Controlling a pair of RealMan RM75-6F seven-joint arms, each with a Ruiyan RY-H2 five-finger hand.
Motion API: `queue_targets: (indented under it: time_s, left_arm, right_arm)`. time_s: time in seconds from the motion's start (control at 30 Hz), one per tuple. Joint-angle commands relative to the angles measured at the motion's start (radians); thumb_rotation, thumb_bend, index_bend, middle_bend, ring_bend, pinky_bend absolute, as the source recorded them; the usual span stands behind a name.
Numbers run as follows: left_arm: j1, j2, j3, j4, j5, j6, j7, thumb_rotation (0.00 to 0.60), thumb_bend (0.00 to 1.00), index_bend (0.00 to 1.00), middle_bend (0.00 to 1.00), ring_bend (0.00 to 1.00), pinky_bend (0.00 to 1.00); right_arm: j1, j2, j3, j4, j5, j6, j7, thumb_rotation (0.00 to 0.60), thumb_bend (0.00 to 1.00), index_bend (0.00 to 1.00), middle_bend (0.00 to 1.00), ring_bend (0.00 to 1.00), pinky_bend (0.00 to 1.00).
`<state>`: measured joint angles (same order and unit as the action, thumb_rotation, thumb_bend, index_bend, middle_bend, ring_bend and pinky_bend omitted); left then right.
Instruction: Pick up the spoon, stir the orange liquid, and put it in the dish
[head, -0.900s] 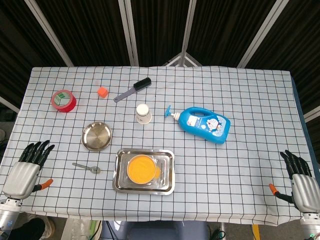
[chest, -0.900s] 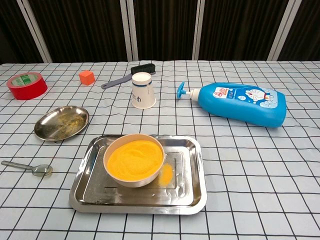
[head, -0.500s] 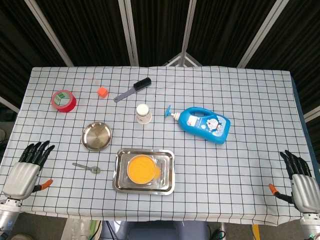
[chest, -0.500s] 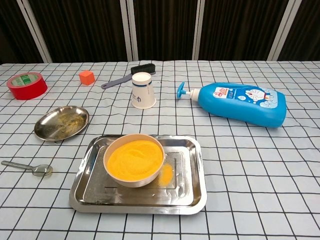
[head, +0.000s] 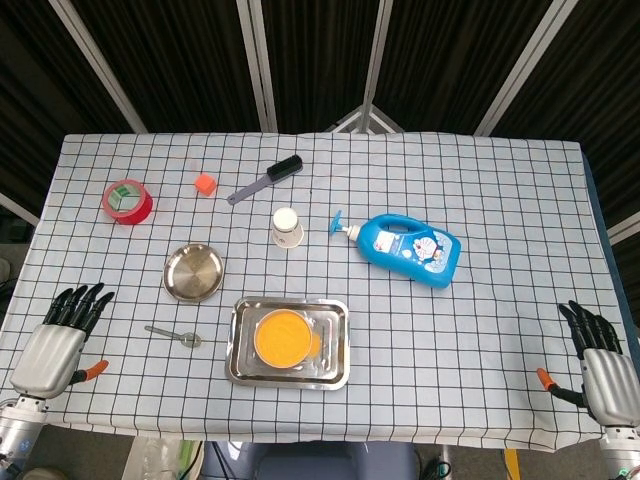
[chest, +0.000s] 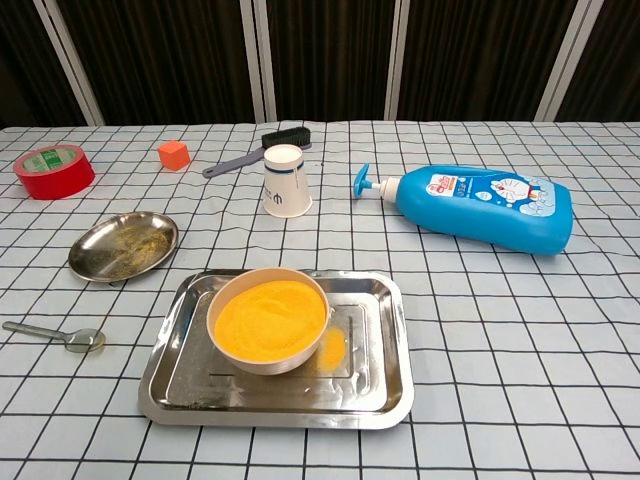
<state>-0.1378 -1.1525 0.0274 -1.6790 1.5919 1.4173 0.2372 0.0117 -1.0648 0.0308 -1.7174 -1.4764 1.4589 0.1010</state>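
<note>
Left hand: the left hand (head: 55, 345) sits at the near left edge of the tabletop (head: 500, 200), a touch further right in the head view than a moment ago, fingers (head: 85, 298) straight and apart, holding nothing.
Right hand: the right hand (head: 600, 365) waits at the near right corner, barely moved, fingers spread and empty; the chest view shows neither hand.
What it means: no reach has begun, so my read is the task is at its very start.
Spoon: the spoon (chest: 55, 334) lies flat on the cloth, untouched, just left of the tray (chest: 395, 330), nearer the left hand.
Bowl: the bowl of orange liquid (chest: 270, 318) stands inside the tray, its surface undisturbed.
Dish: the round metal dish (chest: 123, 245) sits beyond the spoon, close by.
Far side: paper cup (chest: 285, 180), blue bottle (chest: 480, 205), brush (chest: 255, 152), orange cube (chest: 173, 154), red tape (chest: 53, 170).
</note>
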Motion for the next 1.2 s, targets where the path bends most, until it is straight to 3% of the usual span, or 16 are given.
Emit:
queue_targets:
  time_s: [0.03, 0.33, 0.43, 0.5, 0.7, 0.87, 1.2]
  left_arm:
    - [-0.004, -0.003, -0.002, -0.004, -0.007, -0.008, 0.006, 0.6, 0.16, 0.0, 0.0, 0.0, 0.04]
    - [-0.054, -0.034, -0.032, -0.016, -0.093, -0.113, 0.052, 0.6, 0.16, 0.03, 0.0, 0.0, 0.04]
    - [-0.078, -0.047, -0.047, -0.02, -0.136, -0.158, 0.08, 0.6, 0.17, 0.14, 0.0, 0.0, 0.04]
    - [-0.099, -0.063, -0.06, -0.017, -0.168, -0.192, 0.112, 0.6, 0.21, 0.28, 0.0, 0.0, 0.04]
    - [-0.146, -0.115, -0.081, 0.028, -0.227, -0.252, 0.199, 0.6, 0.32, 0.45, 0.0, 0.0, 0.04]
    - [-0.18, -0.167, -0.096, 0.078, -0.271, -0.291, 0.246, 0.6, 0.39, 0.48, 0.0, 0.0, 0.04]
    - [-0.223, -0.249, -0.084, 0.158, -0.309, -0.338, 0.318, 0.6, 0.39, 0.49, 0.0, 0.0, 0.04]
  right_arm:
    - [-0.001, 0.001, 0.0, 0.0, 0.002, 0.0, 0.001, 0.6, 0.31, 0.0, 0.0, 0.0, 0.0]
    - [-0.002, 0.001, -0.001, -0.002, 0.002, 0.001, -0.001, 0.6, 0.31, 0.0, 0.0, 0.0, 0.0]
    - [-0.003, 0.001, 0.0, -0.003, 0.006, 0.0, 0.0, 0.6, 0.31, 0.0, 0.0, 0.0, 0.0]
    - [-0.003, 0.001, 0.001, -0.003, 0.009, -0.001, 0.001, 0.6, 0.31, 0.0, 0.0, 0.0, 0.0]
    - [-0.002, 0.001, 0.002, -0.004, 0.012, -0.004, 0.002, 0.6, 0.31, 0.0, 0.0, 0.0, 0.0]
    - [-0.001, 0.001, 0.002, -0.004, 0.014, -0.006, 0.004, 0.6, 0.31, 0.0, 0.0, 0.0, 0.0]
    - [0.002, 0.0, 0.004, -0.004, 0.02, -0.014, 0.008, 0.6, 0.31, 0.0, 0.0, 0.0, 0.0]
